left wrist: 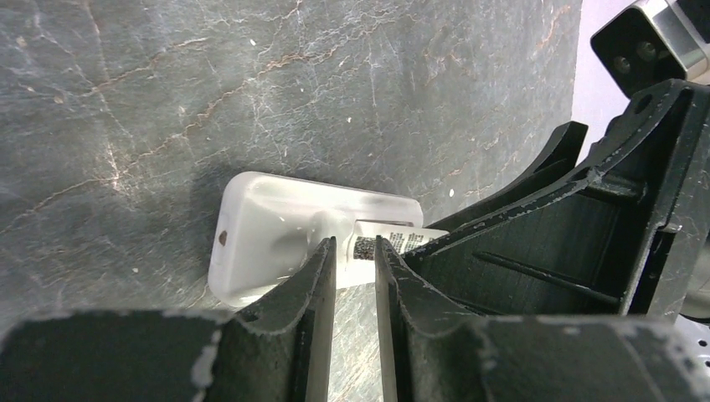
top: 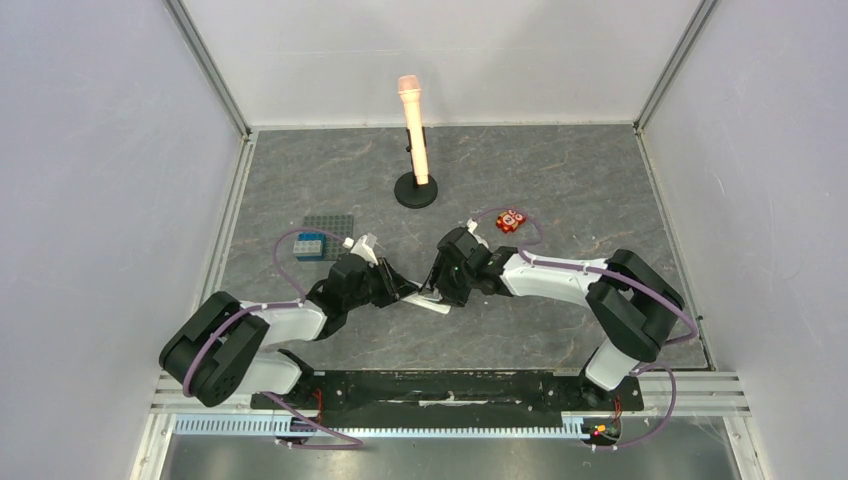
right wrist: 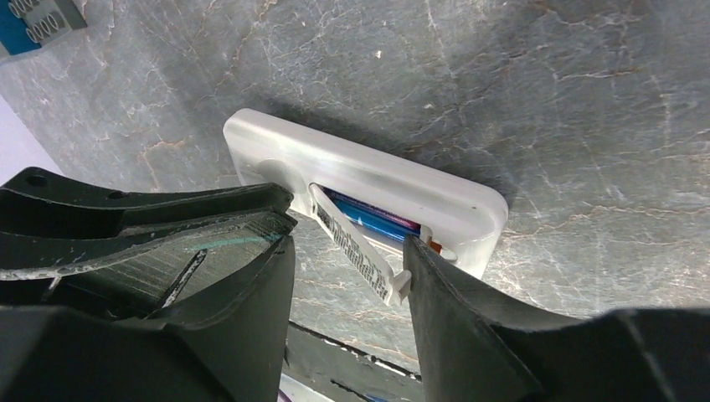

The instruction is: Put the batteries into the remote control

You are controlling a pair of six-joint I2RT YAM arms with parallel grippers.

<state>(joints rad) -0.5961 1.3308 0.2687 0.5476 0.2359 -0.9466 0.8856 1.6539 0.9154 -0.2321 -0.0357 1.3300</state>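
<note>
Meeting just below the middle of the top view, on the dark veined table: two arms, tips almost nose to nose over one small white thing.

Right claw: spread wide, gripping nothing, straddling the lifted battery cover, whose tabbed end sits against the right-hand finger.

Left claw: narrowed to a slit at bottom centre of its own view, with the cover's labelled end in line with that slit. Cannot tell whether pinching it or only framing it.

Remote control: flat on the table at centre frame, back side up, compartment open.

Cover: tilted up out of the bay and slanting down toward the lower middle of the right wrist view.

Batteries: blue, showing inside the open bay under the raised cover, apparently seated.

Judging from this, loading looks all but done, with closing the cover left.

Risks:
- Pressing the cover down askew, so the tab misses its slot or snaps.
- Pushing on an unbraced remote and skating it across the smooth table.
- Knocking a cell loose with a fingertip.
- Bumping one claw into the other in such close quarters.
</note>
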